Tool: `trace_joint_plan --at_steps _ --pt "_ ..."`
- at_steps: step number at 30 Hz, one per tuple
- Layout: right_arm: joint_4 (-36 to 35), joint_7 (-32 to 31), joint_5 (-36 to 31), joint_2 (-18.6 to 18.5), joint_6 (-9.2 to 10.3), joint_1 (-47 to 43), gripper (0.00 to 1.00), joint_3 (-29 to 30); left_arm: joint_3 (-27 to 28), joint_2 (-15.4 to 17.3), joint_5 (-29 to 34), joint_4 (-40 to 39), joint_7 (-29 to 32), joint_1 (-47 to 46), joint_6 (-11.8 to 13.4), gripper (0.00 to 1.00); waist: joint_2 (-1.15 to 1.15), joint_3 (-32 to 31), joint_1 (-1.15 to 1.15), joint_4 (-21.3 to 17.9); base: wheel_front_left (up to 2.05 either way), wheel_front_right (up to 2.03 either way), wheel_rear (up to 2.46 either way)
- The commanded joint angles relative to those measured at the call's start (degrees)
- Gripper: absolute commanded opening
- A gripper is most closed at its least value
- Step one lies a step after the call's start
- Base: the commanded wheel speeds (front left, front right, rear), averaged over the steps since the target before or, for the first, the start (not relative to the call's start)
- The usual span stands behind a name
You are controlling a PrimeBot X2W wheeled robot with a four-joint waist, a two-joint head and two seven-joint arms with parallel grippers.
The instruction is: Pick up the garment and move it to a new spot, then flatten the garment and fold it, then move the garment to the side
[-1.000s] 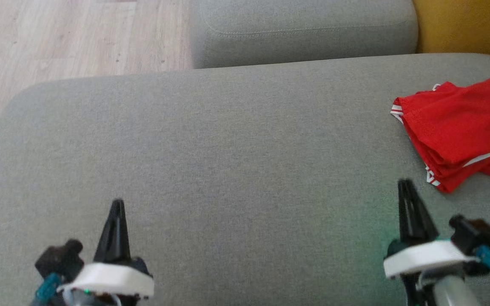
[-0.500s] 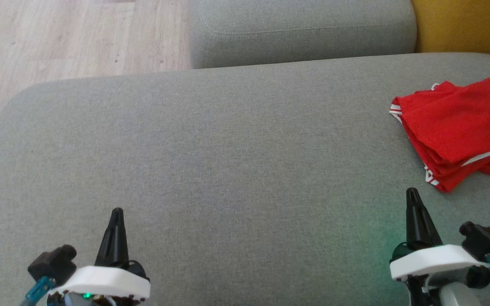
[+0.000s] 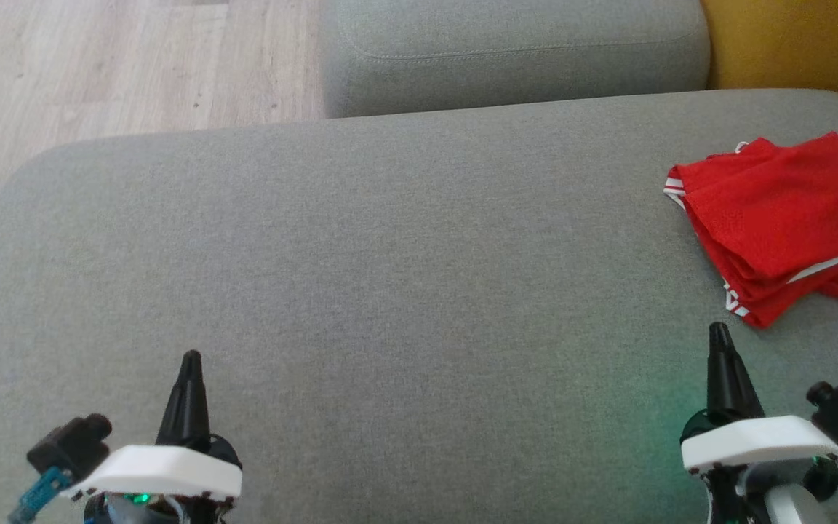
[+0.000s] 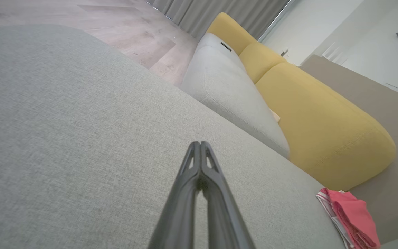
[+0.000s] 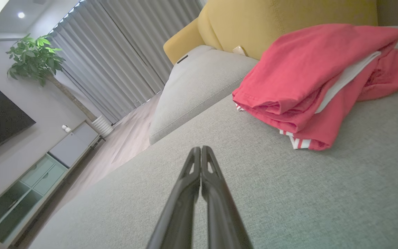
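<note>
Right hand (image 3: 717, 331): fingers together, empty | garment (image 3: 779, 218): folded, just ahead and slightly right of it | left hand (image 3: 190, 358): together, empty, well apart from garment | nearer arm: right

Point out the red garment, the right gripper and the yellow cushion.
red garment (image 3: 775, 211), head view, top folded layer.
right gripper (image 3: 718, 333), head view, tip of the shut fingers.
yellow cushion (image 4: 323, 124), left wrist view, broad rounded face.
</note>
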State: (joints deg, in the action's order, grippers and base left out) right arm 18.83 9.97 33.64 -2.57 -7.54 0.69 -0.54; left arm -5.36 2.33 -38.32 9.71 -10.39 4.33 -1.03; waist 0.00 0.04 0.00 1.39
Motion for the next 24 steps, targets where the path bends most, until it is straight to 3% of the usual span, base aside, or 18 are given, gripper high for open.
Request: trace_joint_plan --at_steps 1,24 --pt "-2.22 -0.60 1.60 -0.36 0.01 3.15 0.00 0.24 1.01 0.71 -1.47 -1.43 0.31 -2.89 -0.44 0.00 0.00 0.00 0.00 -0.02 0.00 0.00 0.00" --pt "-2.87 -4.35 15.68 -0.47 0.02 3.70 0.00 1.74 3.14 1.05 -14.74 -0.09 3.94 -4.69 -1.92 0.00 0.00 0.04 0.00 -0.35 0.00 0.00 0.00"
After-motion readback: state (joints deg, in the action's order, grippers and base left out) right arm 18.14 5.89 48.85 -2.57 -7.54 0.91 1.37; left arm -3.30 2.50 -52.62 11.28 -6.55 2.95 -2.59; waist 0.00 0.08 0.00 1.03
